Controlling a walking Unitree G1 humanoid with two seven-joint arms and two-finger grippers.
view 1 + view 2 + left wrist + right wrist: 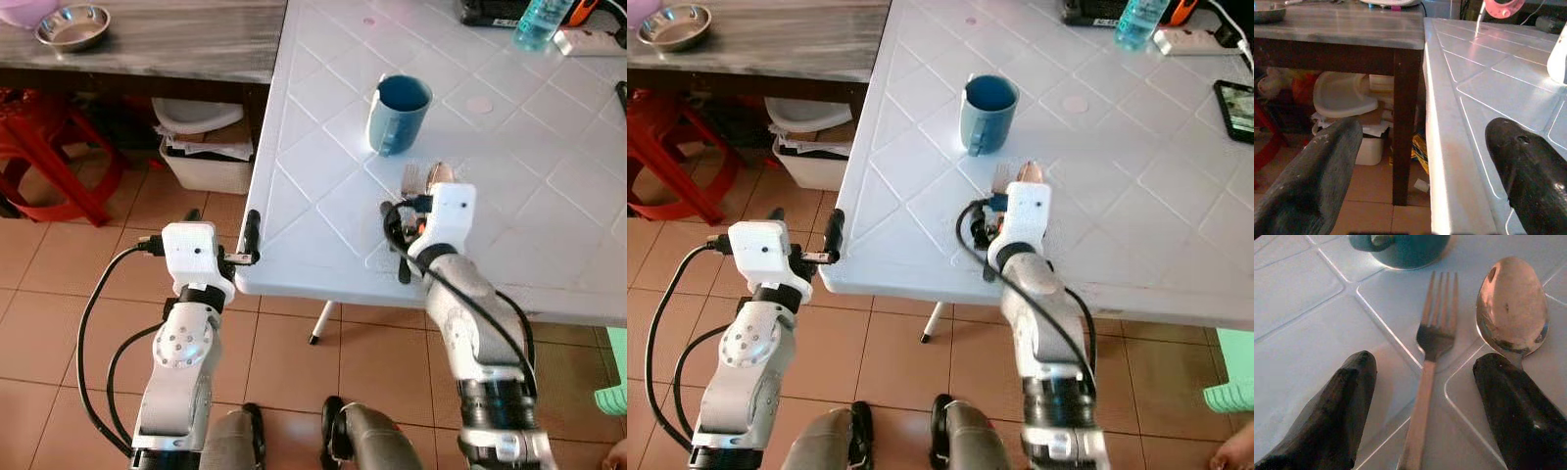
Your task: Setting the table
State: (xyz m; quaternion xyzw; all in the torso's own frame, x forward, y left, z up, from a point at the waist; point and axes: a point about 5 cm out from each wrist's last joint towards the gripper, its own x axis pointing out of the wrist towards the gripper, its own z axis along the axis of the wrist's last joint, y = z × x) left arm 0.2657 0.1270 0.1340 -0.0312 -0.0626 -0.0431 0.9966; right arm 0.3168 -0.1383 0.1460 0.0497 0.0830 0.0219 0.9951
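A steel fork (1433, 338) and spoon (1511, 308) lie side by side on my white table (323, 196), tips toward the upright blue mug (399, 113).

Beyond the white bench, a grey wooden side table (167, 44) carrying a steel bowl (72, 26) near its far left end. Beneath it, a white bin (206, 166) stuffed with papers and capped by a white lid. Further left, a red plastic stool (44, 147) on the terracotta tiled floor (294, 352). At the far right, a clear plastic bottle (542, 22), a white power strip (591, 41) and a phone (1236, 106).
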